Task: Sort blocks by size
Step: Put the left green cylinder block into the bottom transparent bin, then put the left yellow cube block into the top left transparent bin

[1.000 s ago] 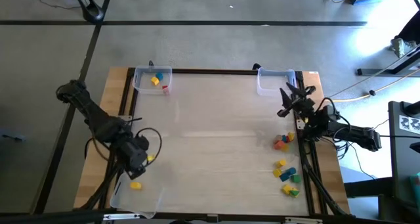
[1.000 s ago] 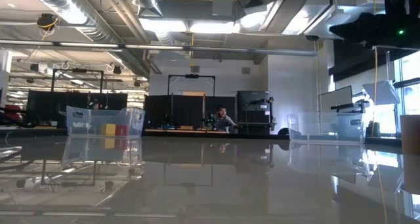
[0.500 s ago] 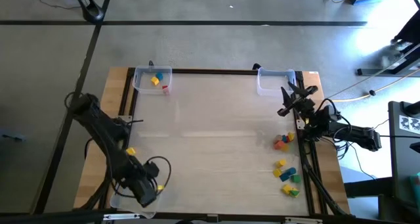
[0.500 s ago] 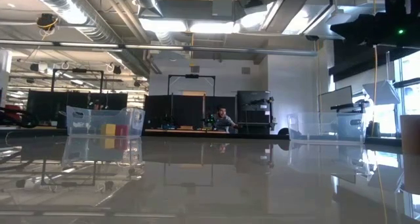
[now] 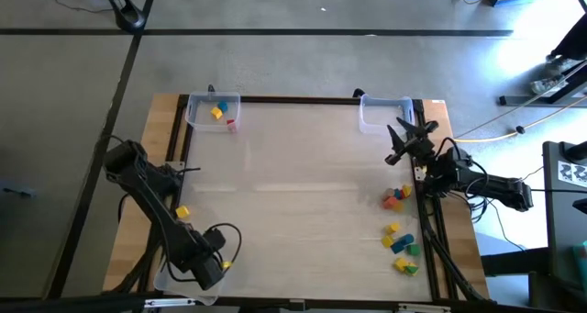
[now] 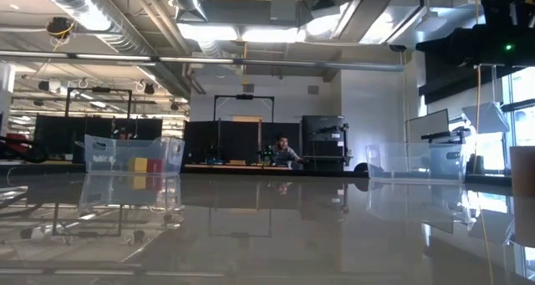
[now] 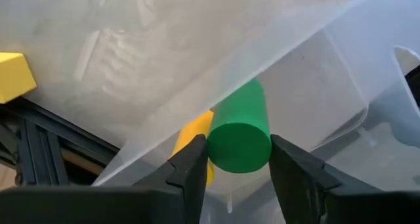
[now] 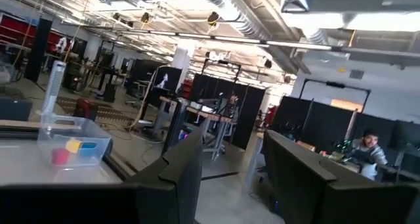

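My left gripper [image 5: 209,269] points down over a clear tray [image 5: 170,285] at the table's near left corner, shut on a green cylinder block [image 7: 239,135]. A yellow block [image 7: 193,140] lies in that tray beside it. Another yellow block [image 5: 182,212] lies on the table farther in. A yellow and a red block sit in the far left tray [image 5: 197,120]. Several blocks [image 5: 400,232] lie loose along the right edge. My right gripper [image 5: 410,134] waits open at the far right, holding nothing. My left gripper has the green cylinder between its two fingers [image 7: 197,159], one on each side of its round wall [image 7: 216,152]. The fingers come from above, pointing down. The cylinder stands upright, its flat top toward the wrist. Whether its foot rests on the tray floor cannot be seen.
An empty clear tray [image 5: 385,118] stands at the far right corner. A dark frame runs round the table [image 5: 293,99]. The middle of the table holds no objects. A person sits far off in the room behind the table [image 6: 282,149].
My left gripper has gone toward the table's near edge and down, coming over the near left tray with the green cylinder. The yellow block on the table, earlier under the arm, now shows.
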